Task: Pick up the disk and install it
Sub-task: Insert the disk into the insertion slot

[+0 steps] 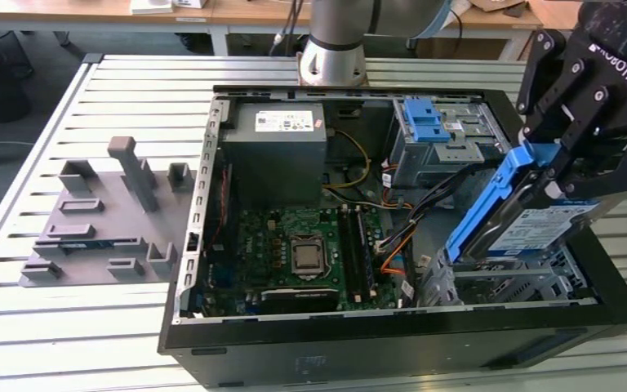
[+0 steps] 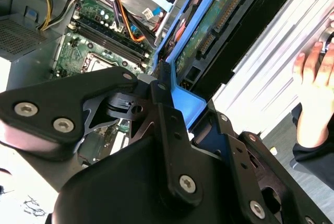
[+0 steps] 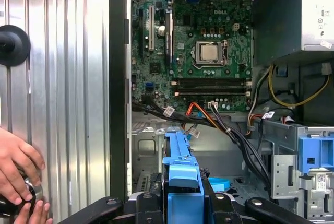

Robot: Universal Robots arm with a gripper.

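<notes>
The gripper (image 1: 558,178) has its black fingers clamped on the disk (image 1: 537,230), at its blue side rails. The disk hangs steeply tilted inside the open computer case (image 1: 291,347), over the metal drive cage (image 1: 521,286) beside the motherboard (image 1: 303,249); its lower edge may touch the cage, but I cannot tell. A person's hand (image 3: 15,166) lies on the slatted table (image 3: 68,78) outside the case.

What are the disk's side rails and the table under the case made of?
The side rails on the disk, clamped in the end effector, look like moulded plastic: uniform bright blue, matte. The table looks like bare metal, probably aluminium: pale grey slats with dull sheen.
</notes>
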